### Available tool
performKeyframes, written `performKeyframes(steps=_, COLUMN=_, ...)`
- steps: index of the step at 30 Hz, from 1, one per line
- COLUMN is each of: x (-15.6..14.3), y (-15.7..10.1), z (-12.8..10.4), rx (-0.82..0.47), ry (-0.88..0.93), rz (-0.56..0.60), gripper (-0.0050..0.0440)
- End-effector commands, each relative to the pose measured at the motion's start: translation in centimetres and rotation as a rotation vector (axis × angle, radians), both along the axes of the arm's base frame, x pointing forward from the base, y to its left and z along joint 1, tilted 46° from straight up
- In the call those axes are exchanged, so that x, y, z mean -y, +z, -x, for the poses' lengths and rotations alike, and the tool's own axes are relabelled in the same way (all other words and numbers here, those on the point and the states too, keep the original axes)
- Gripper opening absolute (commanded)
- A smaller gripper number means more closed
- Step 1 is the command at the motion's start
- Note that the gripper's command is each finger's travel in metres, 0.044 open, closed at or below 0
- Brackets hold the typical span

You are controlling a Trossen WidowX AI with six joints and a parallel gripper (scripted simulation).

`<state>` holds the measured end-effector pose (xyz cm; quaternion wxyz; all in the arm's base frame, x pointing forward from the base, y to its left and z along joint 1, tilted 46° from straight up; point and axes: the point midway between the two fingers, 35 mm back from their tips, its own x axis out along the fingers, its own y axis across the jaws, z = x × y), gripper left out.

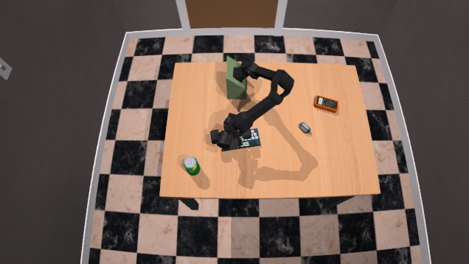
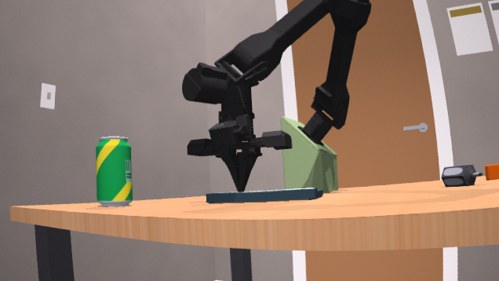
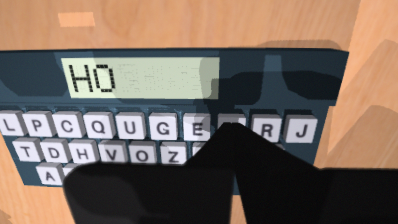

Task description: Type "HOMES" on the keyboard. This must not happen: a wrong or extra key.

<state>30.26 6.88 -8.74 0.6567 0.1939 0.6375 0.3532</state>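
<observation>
Checkered black-and-beige floor, brown door behind; light wooden table [image 1: 332,166] carries everything. Black arm's gripper [image 2: 240,187] fingers fully together, gripping nothing, tip down on the flat dark-blue keyboard [image 2: 274,194] directly beneath it, at the top-row key between E and R [image 3: 231,122]. Display [image 3: 140,77] reads HO. Green-yellow striped can [image 2: 114,170] off to one side of gripper, well apart.
</observation>
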Motion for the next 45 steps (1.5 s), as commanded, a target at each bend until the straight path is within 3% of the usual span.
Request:
performKeyframes(steps=1, x=-0.3, y=-0.2, z=0.1, rx=0.000, ry=-0.003, rz=-0.002, gripper=-0.0050)
performKeyframes(steps=38, x=-0.3, y=-0.1, z=-0.2, rx=0.010, ry=0.000, rz=0.000, gripper=-0.0050)
performKeyframes(steps=45, x=1.2, y=1.5, z=-1.0, rx=0.039, ry=-0.002, rz=0.010, gripper=-0.0050)
